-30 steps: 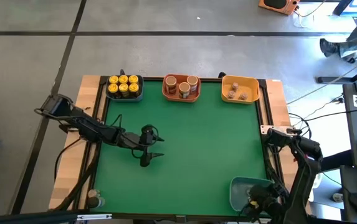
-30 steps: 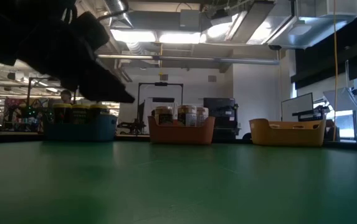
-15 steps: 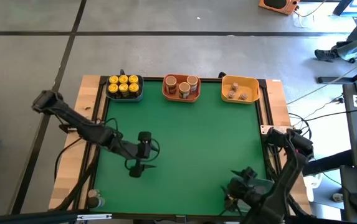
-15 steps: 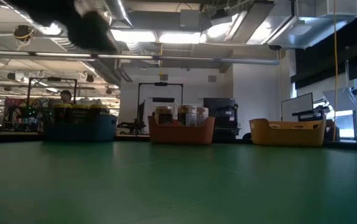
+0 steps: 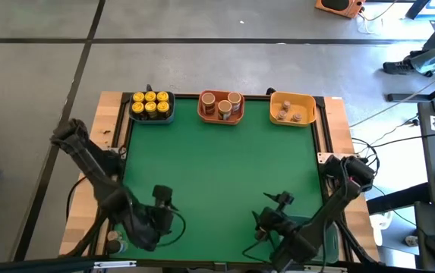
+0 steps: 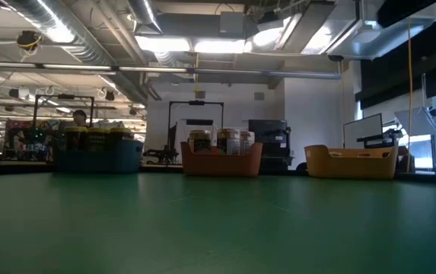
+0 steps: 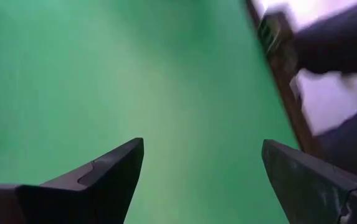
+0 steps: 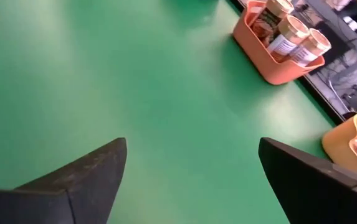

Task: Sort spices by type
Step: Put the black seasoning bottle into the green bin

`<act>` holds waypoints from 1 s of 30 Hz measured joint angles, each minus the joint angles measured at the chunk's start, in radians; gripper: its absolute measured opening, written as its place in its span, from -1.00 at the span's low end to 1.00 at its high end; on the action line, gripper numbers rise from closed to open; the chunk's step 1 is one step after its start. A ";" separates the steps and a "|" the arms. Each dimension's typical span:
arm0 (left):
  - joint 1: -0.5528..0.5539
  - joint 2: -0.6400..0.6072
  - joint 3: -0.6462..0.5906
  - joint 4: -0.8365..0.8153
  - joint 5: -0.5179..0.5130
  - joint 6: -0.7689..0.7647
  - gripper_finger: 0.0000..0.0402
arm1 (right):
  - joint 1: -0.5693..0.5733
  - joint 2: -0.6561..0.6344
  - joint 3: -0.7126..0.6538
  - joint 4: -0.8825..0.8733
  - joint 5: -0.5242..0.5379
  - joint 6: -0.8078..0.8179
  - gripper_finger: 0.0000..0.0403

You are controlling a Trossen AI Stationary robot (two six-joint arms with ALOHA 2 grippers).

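Note:
The spices stand sorted in three bins along the table's far edge. Yellow-lidded jars (image 5: 150, 105) fill the blue bin (image 5: 152, 117), and tan-lidded jars (image 5: 222, 104) stand in the orange bin (image 5: 202, 112). Tiny jars (image 5: 289, 114) sit in the yellow bin (image 5: 305, 100). My left gripper (image 5: 168, 209) hangs open over the green mat near the near-left corner, with nothing between its fingers (image 7: 113, 168). My right gripper (image 5: 269, 211) is open over the mat near the near edge, right of the middle. It faces the orange bin (image 8: 271, 62) and holds nothing. Neither gripper shows in the low view.
A teal bin (image 5: 317, 225) sits at the near right corner, partly under my right arm. A jar-like thing (image 5: 113, 241) stands on the mat's edge at the near left. A wooden border (image 5: 112, 144) frames the green mat (image 5: 225, 167), which is bare between the bins and the grippers.
My left gripper has drawn back from the mat's left middle toward the near edge and risen, leaving the low view. My right gripper has swung from the teal bin at the near right corner toward the left, out over the mat. Both stay open.

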 joint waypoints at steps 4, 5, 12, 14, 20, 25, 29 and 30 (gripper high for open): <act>-0.064 0.115 0.152 -0.272 0.040 -0.223 0.61 | -0.018 0.000 0.000 0.002 -0.004 -0.004 0.80; -0.081 0.133 0.180 -0.310 0.073 -0.288 0.61 | -0.017 0.000 0.000 0.007 -0.005 -0.005 0.80; -0.210 0.165 0.205 -0.383 0.213 -0.717 0.61 | -0.013 0.000 0.000 0.025 -0.002 0.002 0.80; -0.263 0.168 0.202 -0.383 0.213 -0.838 0.61 | -0.014 0.000 0.000 0.042 -0.009 -0.002 0.80; -0.394 0.172 0.200 -0.439 0.194 -1.111 0.61 | -0.014 0.000 0.000 0.046 -0.019 -0.018 0.80; -0.463 0.181 0.152 -0.449 0.227 -1.220 0.61 | -0.014 0.000 -0.019 0.107 -0.019 -0.034 0.80; -0.488 0.181 0.093 -0.424 0.292 -1.285 0.61 | -0.014 0.000 -0.046 0.121 -0.035 -0.048 0.80; -0.495 0.181 0.081 -0.416 0.303 -1.297 0.61 | -0.014 0.000 -0.053 0.121 -0.046 -0.048 0.80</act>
